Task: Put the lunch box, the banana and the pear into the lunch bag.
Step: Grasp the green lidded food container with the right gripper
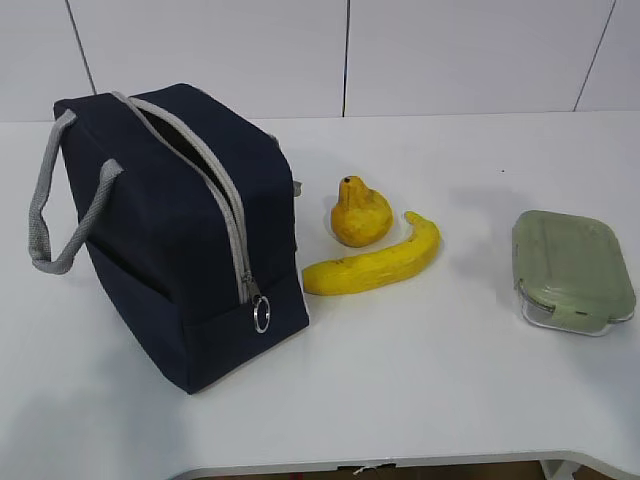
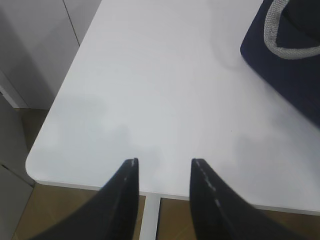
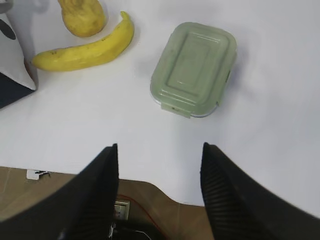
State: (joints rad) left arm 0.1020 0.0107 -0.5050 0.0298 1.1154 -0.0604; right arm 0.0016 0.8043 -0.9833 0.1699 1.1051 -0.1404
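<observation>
Surface: smooth white table (image 1: pixel 420 380), rounded front corner.
Room: white panelled wall (image 1: pixel 470 50) behind; brown floor (image 3: pixel 20 195) below.
Hands: left hand (image 2: pixel 163 161) and right hand (image 3: pixel 159 146) are held parted, empty.

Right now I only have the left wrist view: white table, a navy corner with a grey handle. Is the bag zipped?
Observer: No, the lunch bag stands with its zipper open along the top.
Operator: Where is the fruit?
Observer: The pear and the banana lie on the table right of the bag, close together.
Operator: And the lunch box?
Observer: The lunch box sits further right, lid on, ahead of the right gripper, whose jaws stand apart with nothing between them.
</observation>
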